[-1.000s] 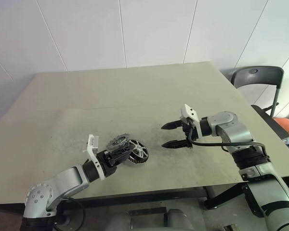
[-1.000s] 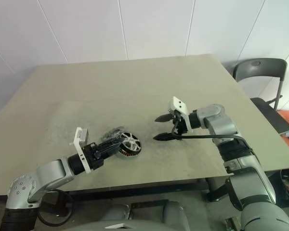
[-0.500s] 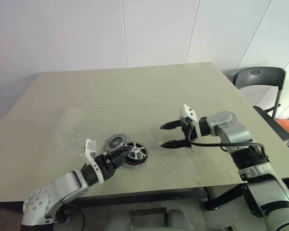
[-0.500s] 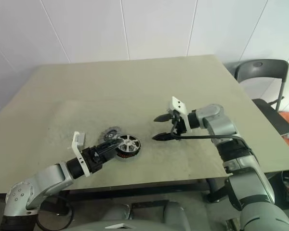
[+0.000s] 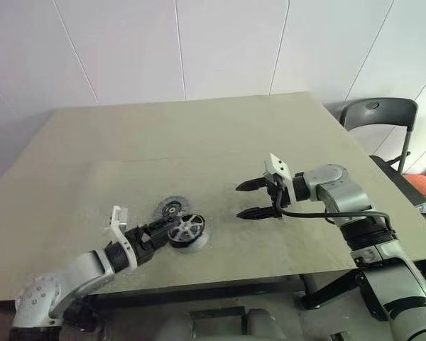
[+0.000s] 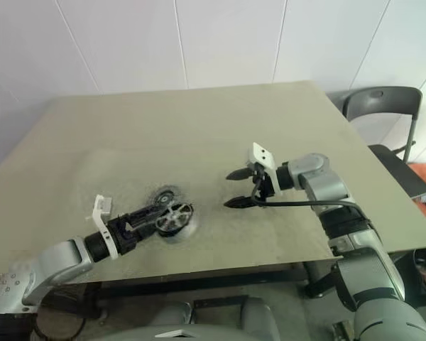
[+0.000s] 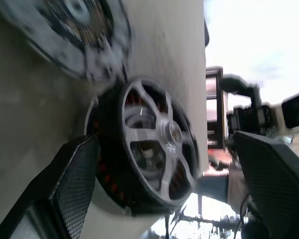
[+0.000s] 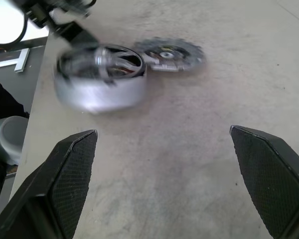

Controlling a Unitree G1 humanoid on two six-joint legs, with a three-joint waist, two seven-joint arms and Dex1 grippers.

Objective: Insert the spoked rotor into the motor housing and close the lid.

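Note:
The motor housing [image 5: 185, 231] lies near the table's front edge, left of centre. The spoked rotor [image 7: 156, 143] sits in its mouth, and copper windings show through the gaps between the spokes. The lid [image 5: 170, 208], a ribbed grey disc, lies flat on the table just behind the housing, touching or nearly touching it. My left gripper [image 5: 157, 233] is open at the housing's left side, its fingers [image 7: 71, 182] spread to either side of the housing. My right gripper [image 5: 251, 199] hangs open above the table to the right of the housing, pointing left at it with nothing between its fingers.
The beige table [image 5: 199, 142] stretches far behind and to both sides of the parts. Its front edge [image 5: 220, 283] runs close below the housing. A dark chair [image 5: 380, 114] stands beyond the table's right corner.
My left gripper has opened and drawn back to the left. The housing with the rotor, held tilted before, now lies flatter and a little further left. The right arm has kept still.

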